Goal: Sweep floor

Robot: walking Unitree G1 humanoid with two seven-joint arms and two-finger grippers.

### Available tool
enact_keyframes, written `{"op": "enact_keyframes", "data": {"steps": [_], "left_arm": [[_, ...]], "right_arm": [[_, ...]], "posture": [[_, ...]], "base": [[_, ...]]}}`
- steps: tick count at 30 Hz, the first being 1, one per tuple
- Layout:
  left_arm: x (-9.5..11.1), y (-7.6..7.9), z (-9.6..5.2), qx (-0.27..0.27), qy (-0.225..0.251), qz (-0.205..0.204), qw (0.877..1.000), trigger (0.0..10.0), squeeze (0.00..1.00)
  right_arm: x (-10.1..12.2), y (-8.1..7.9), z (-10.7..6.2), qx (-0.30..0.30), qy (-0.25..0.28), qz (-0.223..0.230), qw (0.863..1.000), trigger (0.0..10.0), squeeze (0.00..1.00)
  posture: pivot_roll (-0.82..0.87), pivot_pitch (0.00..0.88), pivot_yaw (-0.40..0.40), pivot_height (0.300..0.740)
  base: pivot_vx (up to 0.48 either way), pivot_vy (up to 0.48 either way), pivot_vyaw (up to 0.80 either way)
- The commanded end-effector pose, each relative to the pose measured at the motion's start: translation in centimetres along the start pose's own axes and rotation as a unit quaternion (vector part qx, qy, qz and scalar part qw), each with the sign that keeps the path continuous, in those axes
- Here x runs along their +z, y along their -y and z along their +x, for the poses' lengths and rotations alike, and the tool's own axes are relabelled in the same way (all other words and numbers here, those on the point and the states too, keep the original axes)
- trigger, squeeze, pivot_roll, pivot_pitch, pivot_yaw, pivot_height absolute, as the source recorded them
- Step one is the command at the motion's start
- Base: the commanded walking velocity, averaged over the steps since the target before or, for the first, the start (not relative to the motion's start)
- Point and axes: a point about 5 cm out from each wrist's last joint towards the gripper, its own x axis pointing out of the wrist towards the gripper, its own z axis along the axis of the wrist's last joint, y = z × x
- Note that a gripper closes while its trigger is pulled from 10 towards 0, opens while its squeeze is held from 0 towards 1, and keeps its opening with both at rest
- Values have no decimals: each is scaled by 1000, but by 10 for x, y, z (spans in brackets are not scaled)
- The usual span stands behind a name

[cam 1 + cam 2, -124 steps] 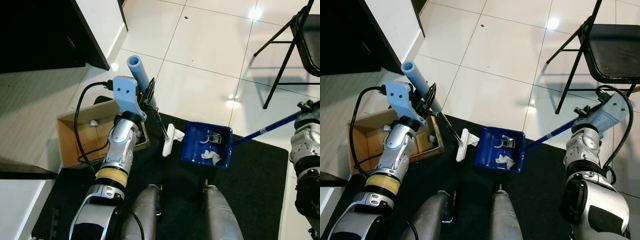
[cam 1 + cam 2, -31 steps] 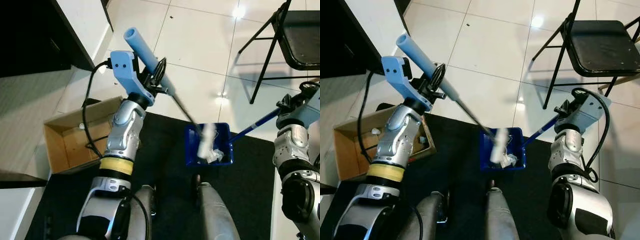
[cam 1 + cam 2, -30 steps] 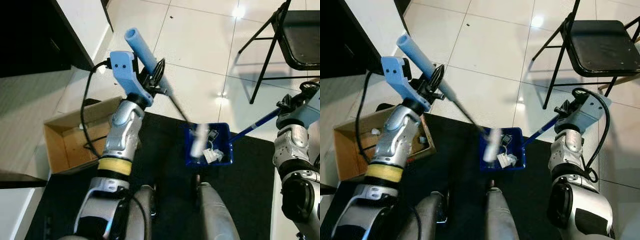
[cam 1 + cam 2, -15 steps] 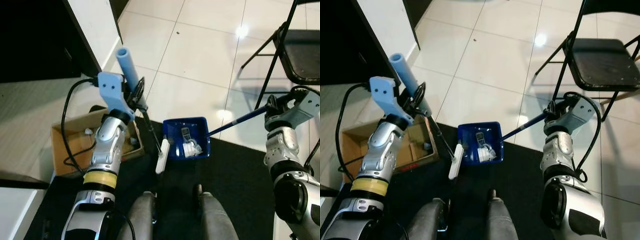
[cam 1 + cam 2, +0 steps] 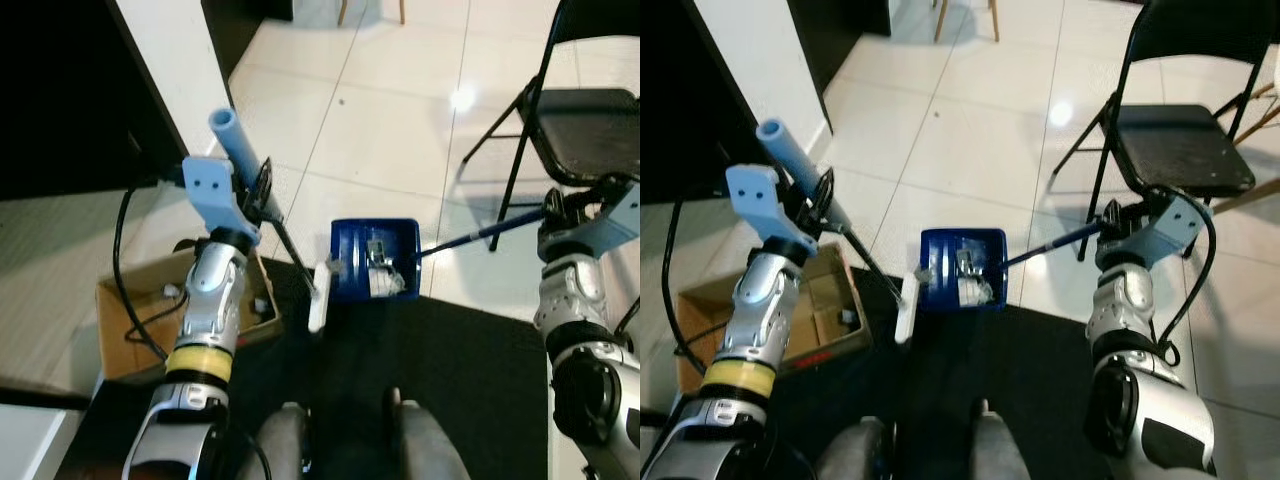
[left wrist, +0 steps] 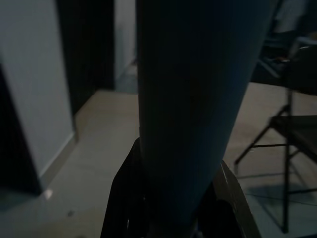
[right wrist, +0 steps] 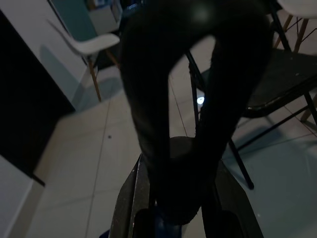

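My left gripper (image 5: pixel 262 188) is shut on the broom's light blue grip (image 5: pixel 233 140), which looms large and dark in the left wrist view (image 6: pixel 193 109). The thin dark shaft slants down to the white broom head (image 5: pixel 319 298), which rests against the left side of the blue dustpan (image 5: pixel 352 262). White paper scraps (image 5: pixel 385 284) and a small dark item lie in the pan. A blue rod runs from the pan to my right gripper (image 5: pixel 1118 222), shut on the dustpan's black loop handle (image 7: pixel 173 99). The pan sits where the black mat (image 5: pixel 470 370) meets the tiles.
An open cardboard box (image 5: pixel 128 322) stands on the floor to my left, beside a black cabinet (image 5: pixel 70 90) with a white side panel. A black folding chair (image 5: pixel 1180 140) stands at the right, close behind the right gripper. Glossy pale tiles (image 5: pixel 390 130) stretch ahead.
The view has tilted up as I moved. Earlier the broom head was sweeping inside the dustpan; now it rests outside against the pan's left side. Both grips unchanged.
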Motion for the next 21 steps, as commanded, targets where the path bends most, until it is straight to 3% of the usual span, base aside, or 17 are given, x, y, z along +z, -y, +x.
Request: {"op": "enact_keyframes", "data": {"steps": [1, 12, 21], "left_arm": [[-4, -4, -5, 16, 0, 0, 1000, 10000, 0], [-37, -22, -21, 92, -57, -21, 994, 10000, 0], [-44, -23, -25, 93, -68, 1, 993, 10000, 0]], "right_arm": [[10, 1, 2, -3, 35, 26, 999, 10000, 0], [-7, -9, -5, 14, 13, 36, 999, 10000, 0], [-15, -10, -9, 16, 2, 36, 999, 10000, 0]], "posture": [[1, 70, -3, 740], [-4, 24, -7, 740], [-5, 13, -6, 740]], "base": [[0, 0, 0], [0, 0, 0], [0, 0, 0]]}}
